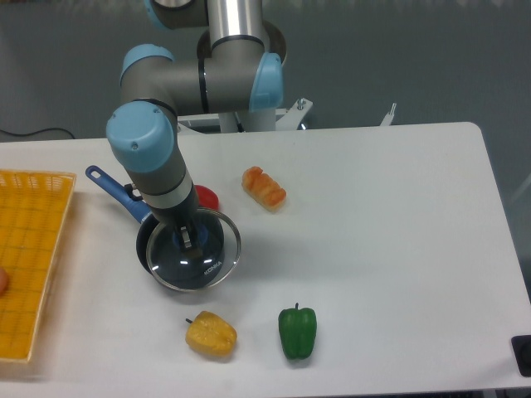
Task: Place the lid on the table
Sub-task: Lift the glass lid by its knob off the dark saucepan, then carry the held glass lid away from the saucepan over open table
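The lid (197,249), glass with a thin metal rim, is judged rigid, smooth, breakable and moderately heavy; it is over the saucepan (158,240) left of worktop (398,215) centre, best held by its centre knob, where the claw (187,240) stands, closure not discernible. Obstacles: yellow pepper (211,334) at 6 o'clock, green pepper (297,331) at 4, bread roll (264,188) at 1, yellow tray (33,265) at 9.

1. The table (390,249) is white, with rounded corners.
2. A dark saucepan (153,249) with a blue handle stands on it, left of centre.
3. A yellow tray (33,249) lies well left of the saucepan.
4. A red thing (206,197) sits just behind the saucepan, half hidden.
5. An orange food piece (265,188) lies behind and right of the saucepan.
6. A yellow pepper (211,334) lies in front of the saucepan.
7. A green pepper (297,331) lies in front and right of the saucepan.
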Controlling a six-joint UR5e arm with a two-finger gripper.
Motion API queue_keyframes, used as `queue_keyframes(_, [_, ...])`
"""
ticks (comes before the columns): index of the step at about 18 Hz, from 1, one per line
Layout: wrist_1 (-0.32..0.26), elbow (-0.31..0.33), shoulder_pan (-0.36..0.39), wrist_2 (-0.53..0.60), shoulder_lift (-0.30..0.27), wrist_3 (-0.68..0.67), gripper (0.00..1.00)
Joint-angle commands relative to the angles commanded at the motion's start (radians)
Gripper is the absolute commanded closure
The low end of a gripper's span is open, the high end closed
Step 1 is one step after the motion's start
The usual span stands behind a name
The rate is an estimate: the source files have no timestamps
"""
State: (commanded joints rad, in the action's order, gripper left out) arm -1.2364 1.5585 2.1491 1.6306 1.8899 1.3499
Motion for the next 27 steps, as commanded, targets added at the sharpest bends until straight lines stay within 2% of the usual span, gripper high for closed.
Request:
queue_keyframes(12, [0.008,-0.011,0.023,-0.002,0.0,0.002,0.44])
queue_keyframes(27, [0.012,-0.014,0.107,0.009,0.012,0.202,0.44])
